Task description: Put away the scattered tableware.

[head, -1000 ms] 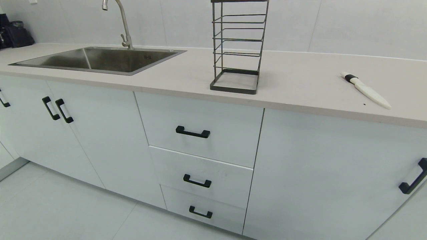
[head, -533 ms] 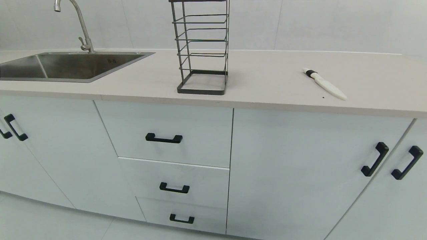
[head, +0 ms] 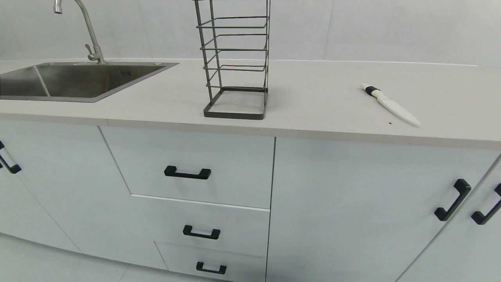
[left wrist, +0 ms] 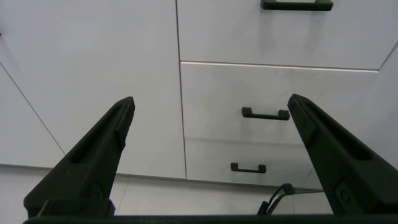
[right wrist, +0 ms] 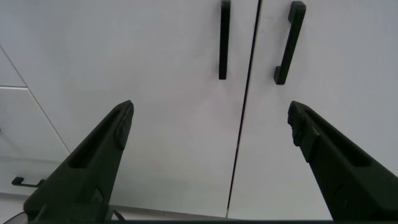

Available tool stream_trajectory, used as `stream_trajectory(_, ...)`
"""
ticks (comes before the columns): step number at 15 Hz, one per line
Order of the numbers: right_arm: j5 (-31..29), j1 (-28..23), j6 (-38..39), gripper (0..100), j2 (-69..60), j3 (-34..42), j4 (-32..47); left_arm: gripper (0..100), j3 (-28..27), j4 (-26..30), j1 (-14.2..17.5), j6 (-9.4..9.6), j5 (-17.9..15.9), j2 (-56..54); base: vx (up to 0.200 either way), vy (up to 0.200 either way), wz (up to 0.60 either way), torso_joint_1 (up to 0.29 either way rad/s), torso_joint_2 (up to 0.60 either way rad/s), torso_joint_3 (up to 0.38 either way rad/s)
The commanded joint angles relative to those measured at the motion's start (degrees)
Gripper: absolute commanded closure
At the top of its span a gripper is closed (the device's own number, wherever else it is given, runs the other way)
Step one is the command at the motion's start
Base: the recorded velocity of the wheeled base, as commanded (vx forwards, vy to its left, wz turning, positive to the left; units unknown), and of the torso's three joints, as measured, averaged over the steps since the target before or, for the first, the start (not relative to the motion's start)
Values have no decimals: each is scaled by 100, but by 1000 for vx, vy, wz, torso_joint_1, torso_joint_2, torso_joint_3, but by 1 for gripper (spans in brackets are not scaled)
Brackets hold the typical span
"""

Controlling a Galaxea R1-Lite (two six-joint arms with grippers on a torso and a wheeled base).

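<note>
White slim knife with black collar (head: 390,105) lies flat on pale tabletop (head: 321,94), well right of black wire rack (head: 235,66). Left tool (left wrist: 211,102) and right tool (right wrist: 211,109) gape wide, empty, low by white cabinet fronts (head: 344,188). Risk: the flat knife could skid under the pinch.

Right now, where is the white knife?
In the head view, the white knife lies flat on the countertop to the robot's right, apart from the wire rack, near the front edge.
</note>
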Motion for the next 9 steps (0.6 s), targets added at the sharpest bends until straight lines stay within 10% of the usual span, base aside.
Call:
stream_trajectory(1, -2, 1, -5, 0, 0, 1, 4, 0, 0, -1, 1, 1, 0, 11, 0, 0, 0, 0, 0, 0)
stream_trajectory(9, -2, 1, -5, 0, 0, 1, -4, 0, 0, -1, 1, -16, 0, 11, 0, 0, 0, 207, -247, -135)
